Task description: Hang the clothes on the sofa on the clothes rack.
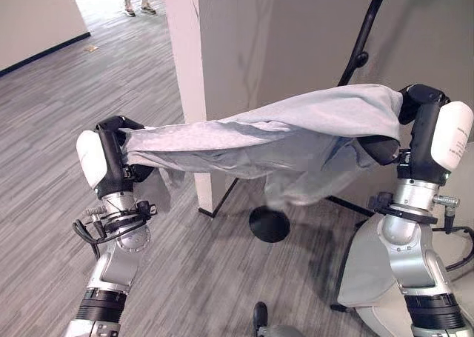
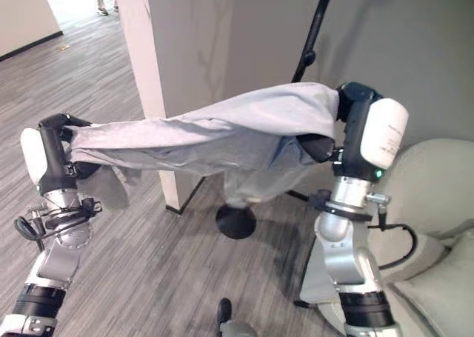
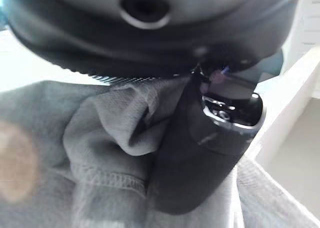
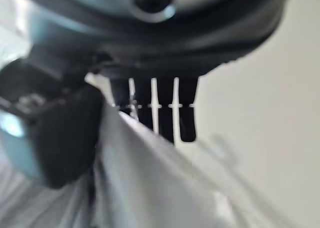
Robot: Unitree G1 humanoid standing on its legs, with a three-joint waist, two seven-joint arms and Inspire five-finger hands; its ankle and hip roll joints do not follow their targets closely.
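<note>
Left eye view: grey garment (image 1: 274,133) stretched between gripping left robot hand (image 1: 111,155) and right robot hand (image 1: 418,126) (sofa (image 2: 437,226) clearer from right eye).

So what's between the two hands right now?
The grey garment stretches between the left hand and right hand, pinched at both ends, as both eye views show.
</note>
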